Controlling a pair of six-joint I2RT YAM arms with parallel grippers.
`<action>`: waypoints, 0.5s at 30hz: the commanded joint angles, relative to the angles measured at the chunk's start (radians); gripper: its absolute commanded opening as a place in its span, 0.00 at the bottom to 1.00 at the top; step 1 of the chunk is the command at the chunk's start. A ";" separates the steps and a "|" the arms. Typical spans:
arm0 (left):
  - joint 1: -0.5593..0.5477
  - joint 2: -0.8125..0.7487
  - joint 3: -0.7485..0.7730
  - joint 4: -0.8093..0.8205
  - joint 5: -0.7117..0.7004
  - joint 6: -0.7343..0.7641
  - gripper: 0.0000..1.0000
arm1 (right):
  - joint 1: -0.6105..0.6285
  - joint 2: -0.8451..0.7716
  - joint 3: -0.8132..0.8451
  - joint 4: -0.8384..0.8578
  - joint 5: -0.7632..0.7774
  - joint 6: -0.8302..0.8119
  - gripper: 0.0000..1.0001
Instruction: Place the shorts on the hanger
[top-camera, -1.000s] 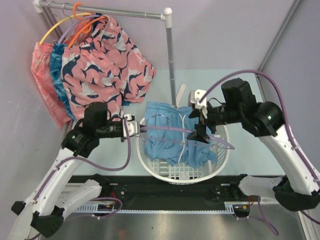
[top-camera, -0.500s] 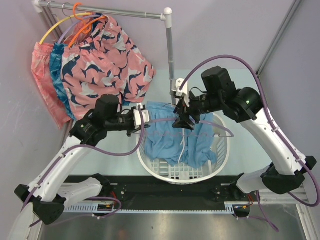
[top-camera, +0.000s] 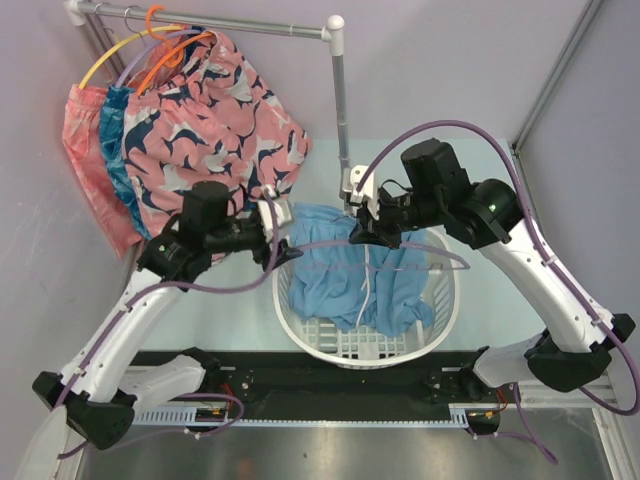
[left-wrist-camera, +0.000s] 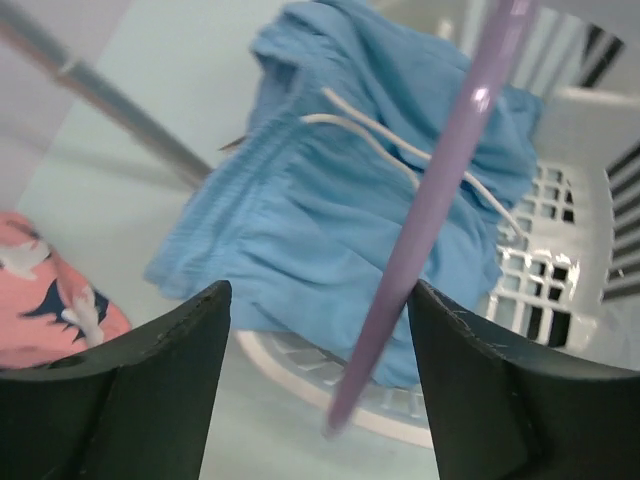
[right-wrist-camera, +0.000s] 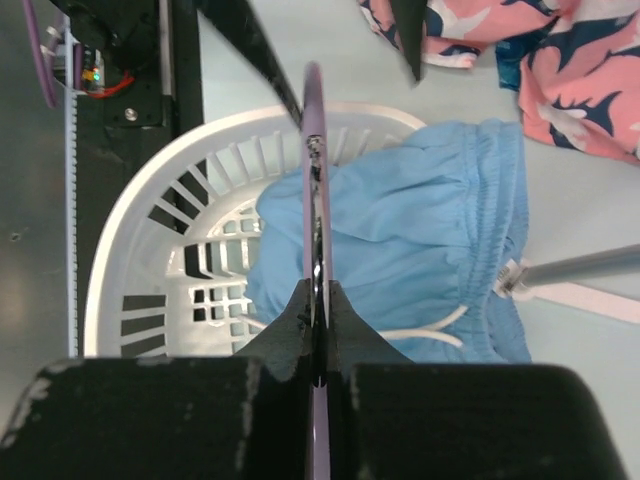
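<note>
Our right tool (right-wrist-camera: 318, 300) is clenched on the lavender hanger (right-wrist-camera: 314, 150), whose long bar runs left-right just above the light-blue shorts (top-camera: 325, 285) heaped in the laundry basket (top-camera: 447, 310). Our left tool (left-wrist-camera: 315, 300) is released, at the bar's free end

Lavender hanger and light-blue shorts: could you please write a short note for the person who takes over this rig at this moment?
Right end effector: shut on the hanger, holding it above the basket.
Left end effector: open; the hanger's bar passes between its spread fingers and is not gripped.
Shorts: lying in the white basket, draped over its far rim, below the hanger.
Done: the hanger is in hand over the shorts.
Left: the shorts are not yet on the hanger; they need to be gripped and put onto it.
</note>
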 joint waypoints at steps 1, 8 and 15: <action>0.192 0.079 0.077 0.193 0.174 -0.276 0.76 | -0.036 -0.085 0.006 0.003 0.048 -0.045 0.00; 0.299 0.354 0.304 0.113 0.138 -0.306 0.79 | -0.203 -0.194 -0.004 0.062 0.060 -0.018 0.00; 0.236 0.539 0.468 -0.039 0.232 -0.013 0.88 | -0.432 -0.195 -0.008 0.119 -0.065 0.037 0.00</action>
